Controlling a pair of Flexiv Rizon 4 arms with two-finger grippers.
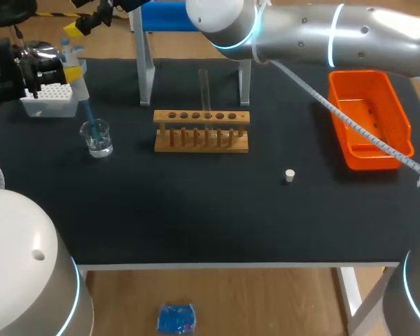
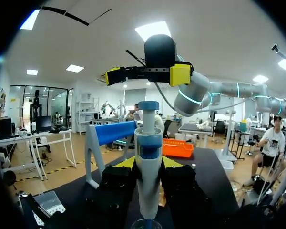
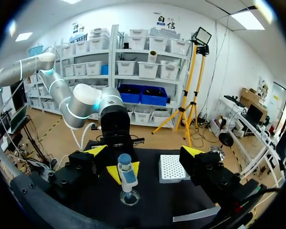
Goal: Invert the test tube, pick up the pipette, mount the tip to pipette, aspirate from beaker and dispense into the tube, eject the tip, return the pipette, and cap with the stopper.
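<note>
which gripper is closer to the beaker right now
Left. The left gripper sits just above the beaker, shut on the pipette, whose tip reaches down into it. The right gripper is open and higher up, above the pipette's top.

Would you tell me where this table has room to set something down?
Bare: the front strip before the rack and stopper; between rack and orange bin. Crowded: the far-left corner, with beaker, tip box and left end effector.
</note>
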